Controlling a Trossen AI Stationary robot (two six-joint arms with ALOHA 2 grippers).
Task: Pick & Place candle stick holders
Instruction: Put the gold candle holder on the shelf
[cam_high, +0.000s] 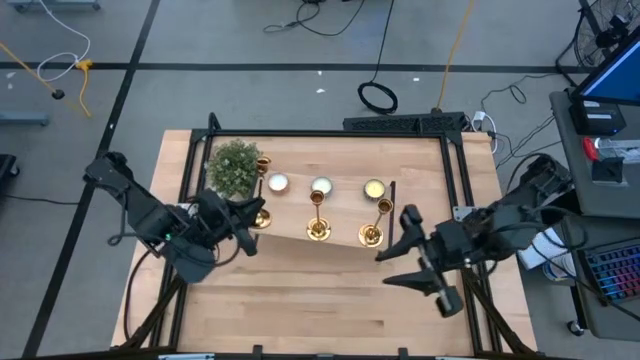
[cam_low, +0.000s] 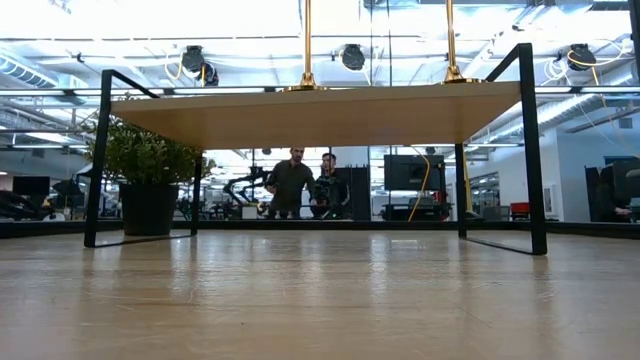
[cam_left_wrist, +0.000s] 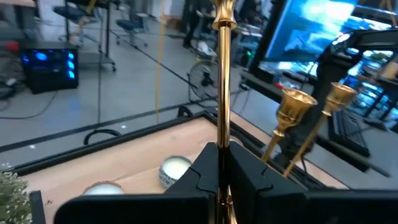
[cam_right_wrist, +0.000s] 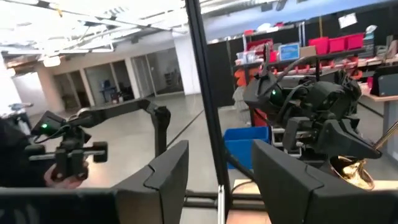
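Note:
Three gold candle stick holders show over a raised wooden shelf (cam_high: 340, 215) in a black frame. My left gripper (cam_high: 250, 213) is shut on the left holder (cam_high: 261, 190), beside the green plant (cam_high: 235, 168). The middle holder (cam_high: 318, 226) and the right holder (cam_high: 372, 235) stand on their round bases near the shelf's near edge. My right gripper (cam_high: 398, 238) hangs open just right of the right holder, with nothing between its fingers (cam_right_wrist: 168, 174). In the left wrist view the other two holders (cam_left_wrist: 292, 109) stand beyond the held one. My left gripper pinches the left holder's thin stem (cam_left_wrist: 221, 134) between its two fingers, low on the stem. The fingers come roughly level from the table's left and lie across the stem. The stem rises straight past the fingers; the base shows beside the gripper in the high view, held clear of the shelf.
Three pale tealights (cam_high: 321, 185) lie in a row on the shelf behind the holders. The black frame's posts (cam_right_wrist: 202, 93) stand close before my right gripper. Bare wooden table (cam_high: 320, 300) stretches toward the near edge. People stand in the room beyond (cam_low: 305, 185).

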